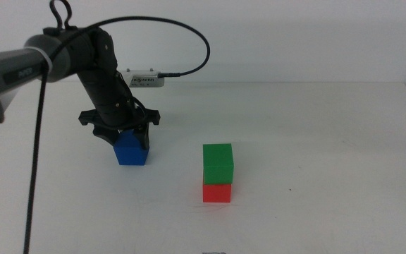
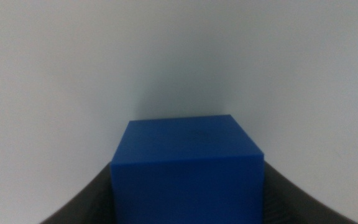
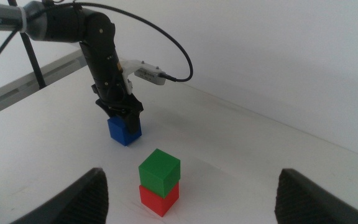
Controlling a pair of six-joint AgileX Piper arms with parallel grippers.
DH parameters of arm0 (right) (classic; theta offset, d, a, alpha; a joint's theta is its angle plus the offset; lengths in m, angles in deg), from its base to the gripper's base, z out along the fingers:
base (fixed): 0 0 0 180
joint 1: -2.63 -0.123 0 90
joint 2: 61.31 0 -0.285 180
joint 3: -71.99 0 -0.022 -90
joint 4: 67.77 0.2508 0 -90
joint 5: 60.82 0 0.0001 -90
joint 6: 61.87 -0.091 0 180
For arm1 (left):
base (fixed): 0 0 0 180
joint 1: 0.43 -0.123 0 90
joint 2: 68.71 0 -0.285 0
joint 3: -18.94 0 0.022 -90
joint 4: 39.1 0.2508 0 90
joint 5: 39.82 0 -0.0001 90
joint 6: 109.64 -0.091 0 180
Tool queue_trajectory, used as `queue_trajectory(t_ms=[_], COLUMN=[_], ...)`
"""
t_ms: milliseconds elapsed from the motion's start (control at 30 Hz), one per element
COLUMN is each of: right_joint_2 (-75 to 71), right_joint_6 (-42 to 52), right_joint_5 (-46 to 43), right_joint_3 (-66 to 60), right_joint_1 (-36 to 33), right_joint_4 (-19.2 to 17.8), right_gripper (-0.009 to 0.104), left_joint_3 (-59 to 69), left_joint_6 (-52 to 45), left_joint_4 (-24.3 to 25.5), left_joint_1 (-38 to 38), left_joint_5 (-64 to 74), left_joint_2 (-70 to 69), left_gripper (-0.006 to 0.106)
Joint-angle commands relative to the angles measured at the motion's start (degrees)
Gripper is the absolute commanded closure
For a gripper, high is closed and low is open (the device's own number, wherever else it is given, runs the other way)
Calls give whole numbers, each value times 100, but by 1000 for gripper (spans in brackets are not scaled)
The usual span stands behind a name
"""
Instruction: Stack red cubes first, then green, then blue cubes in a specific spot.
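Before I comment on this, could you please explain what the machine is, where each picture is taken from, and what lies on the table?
Two robot arms work at a white table. One picture looks down over the table; the other two come from cameras on each wrist. A small matte green cube sits on a small red cube. The left gripper is down around a small dark blue cube that rests on the table, its jaws at the cube's sides. The right gripper waits, open, off to one side.

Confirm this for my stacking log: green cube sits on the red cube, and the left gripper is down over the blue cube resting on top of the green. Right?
Not quite. The blue cube rests on the table, apart from the stack, as the middle view shows. The green cube does sit on the red cube, with the left gripper over the blue.
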Motion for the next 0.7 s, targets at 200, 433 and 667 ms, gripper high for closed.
queue_trajectory(t_ms=[200, 433, 667], right_joint_2=[20, 20, 20], right_joint_6=[73, 73, 73], right_joint_5=[-452, -452, -452], right_joint_3=[135, 135, 135], right_joint_1=[41, 41, 41], right_joint_4=[-55, -55, -55], right_gripper=[23, 23, 23], left_joint_3=[-187, -242, -578], left_joint_6=[1925, 3527, 3887], left_joint_4=[777, 1725, 1724], left_joint_1=[738, 2053, 2694], left_joint_5=[895, 1137, 1069], left_joint_2=[-1685, -2240, -1874], left_gripper=[98, 98, 98])
